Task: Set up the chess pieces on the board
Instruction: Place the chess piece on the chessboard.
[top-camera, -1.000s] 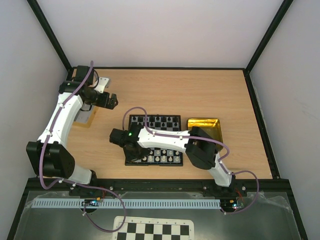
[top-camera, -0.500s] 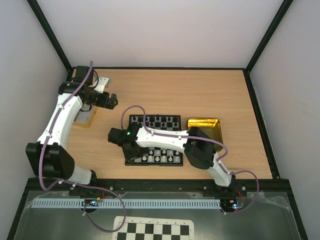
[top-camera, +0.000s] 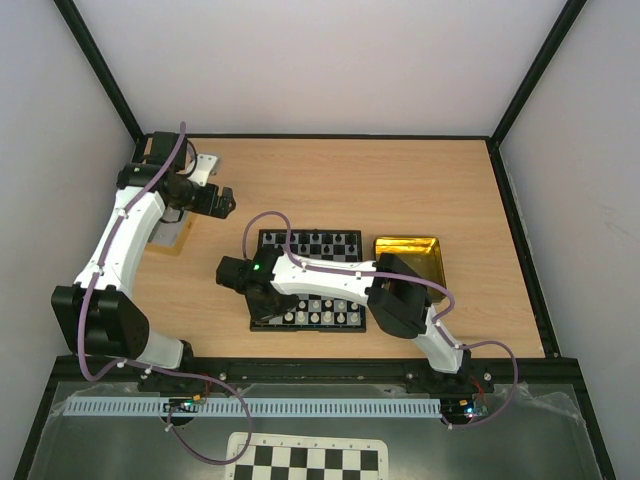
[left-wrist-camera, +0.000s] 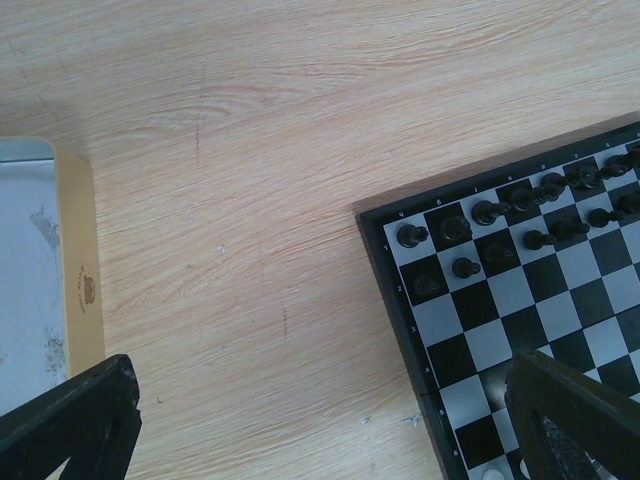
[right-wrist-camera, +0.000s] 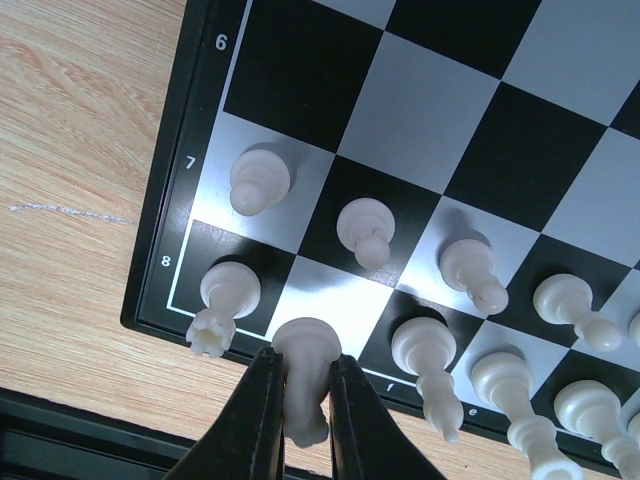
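Observation:
In the right wrist view my right gripper (right-wrist-camera: 305, 362) is shut on a white chess piece (right-wrist-camera: 308, 390). The piece's round base is at the light square beside a white rook (right-wrist-camera: 222, 300) in the board's (right-wrist-camera: 205, 130) corner; I cannot tell whether it touches. More white pieces (right-wrist-camera: 365, 230) stand in the two near rows. From above, the right gripper (top-camera: 262, 303) is over the board's (top-camera: 262, 238) near-left corner. Black chessmen (top-camera: 320, 243) line the far rows. My left gripper (top-camera: 225, 200) hangs open and empty over bare table left of the board (left-wrist-camera: 500, 300).
A gold tin tray (top-camera: 408, 255) lies against the board's right side. A pale tin with a tan rim (top-camera: 170, 235) sits at the left table edge, also seen as the tin (left-wrist-camera: 40, 260) in the left wrist view. A loose checker sheet (top-camera: 305, 462) lies below the arm bases.
My right wrist has shifted slightly left over the board's near-left corner, still holding the white piece. The left arm has not moved.

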